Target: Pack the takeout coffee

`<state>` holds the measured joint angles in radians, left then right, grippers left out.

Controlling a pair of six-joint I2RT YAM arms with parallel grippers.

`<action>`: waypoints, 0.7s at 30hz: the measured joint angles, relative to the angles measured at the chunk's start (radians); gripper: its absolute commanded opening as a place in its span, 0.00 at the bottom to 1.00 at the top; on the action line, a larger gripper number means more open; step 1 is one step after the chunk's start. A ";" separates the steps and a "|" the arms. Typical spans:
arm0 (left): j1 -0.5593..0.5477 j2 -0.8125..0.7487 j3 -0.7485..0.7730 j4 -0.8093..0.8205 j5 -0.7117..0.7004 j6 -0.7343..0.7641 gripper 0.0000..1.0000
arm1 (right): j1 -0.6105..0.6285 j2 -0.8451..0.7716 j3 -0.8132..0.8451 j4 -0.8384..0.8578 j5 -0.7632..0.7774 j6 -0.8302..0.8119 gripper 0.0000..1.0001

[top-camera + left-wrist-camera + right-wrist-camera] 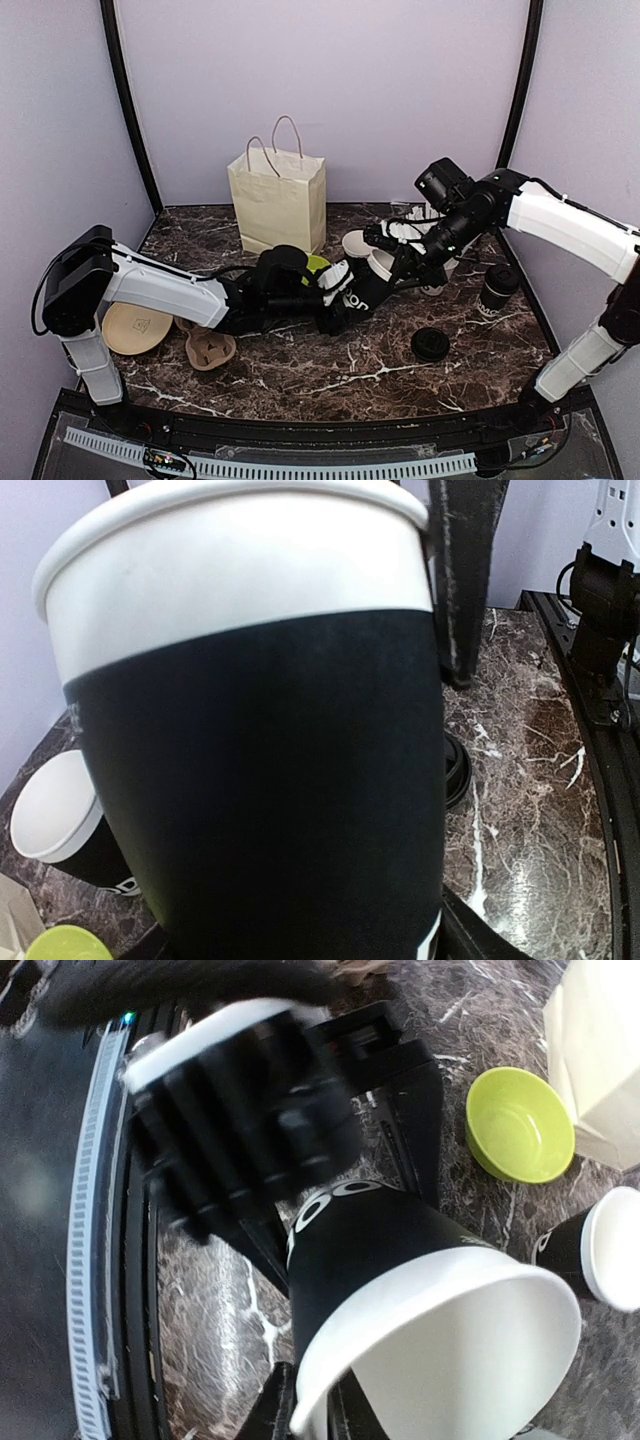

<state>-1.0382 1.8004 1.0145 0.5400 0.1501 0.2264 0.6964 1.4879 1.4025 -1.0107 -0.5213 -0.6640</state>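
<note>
Marble worktop (330, 375), mid-job: we've got the left claw (345, 292) loosening round an open coffee cup (365, 288) mid-worktop, right claw (396, 266) pinching its rim. Behind stands the paper bag (277, 205); lidding and bagging left, we reckon.

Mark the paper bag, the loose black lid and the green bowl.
paper bag (277, 210): top view, front panel.
loose black lid (430, 344): top view, its centre.
green bowl (520, 1125): right wrist view, inner bottom.
</note>
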 measured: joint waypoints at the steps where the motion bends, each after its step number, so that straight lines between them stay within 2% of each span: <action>1: -0.002 -0.001 -0.003 0.003 -0.001 -0.003 0.78 | 0.003 0.001 0.002 -0.001 0.003 -0.003 0.00; 6: -0.002 -0.049 -0.053 -0.004 -0.037 -0.015 0.90 | 0.019 0.004 0.017 -0.004 0.046 0.001 0.00; 9: -0.001 -0.151 -0.118 -0.056 -0.081 -0.025 0.97 | 0.031 0.016 0.032 0.001 0.106 0.002 0.00; 15: 0.010 -0.477 -0.233 -0.196 -0.225 -0.087 0.99 | 0.132 0.084 0.034 0.015 0.217 -0.006 0.00; 21: 0.105 -0.708 -0.253 -0.282 -0.436 -0.186 0.99 | 0.276 0.228 0.066 0.034 0.331 -0.013 0.00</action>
<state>-0.9329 1.0927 0.7612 0.2577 -0.2863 0.0402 0.9726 1.7157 1.4685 -0.9764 -0.1905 -0.6765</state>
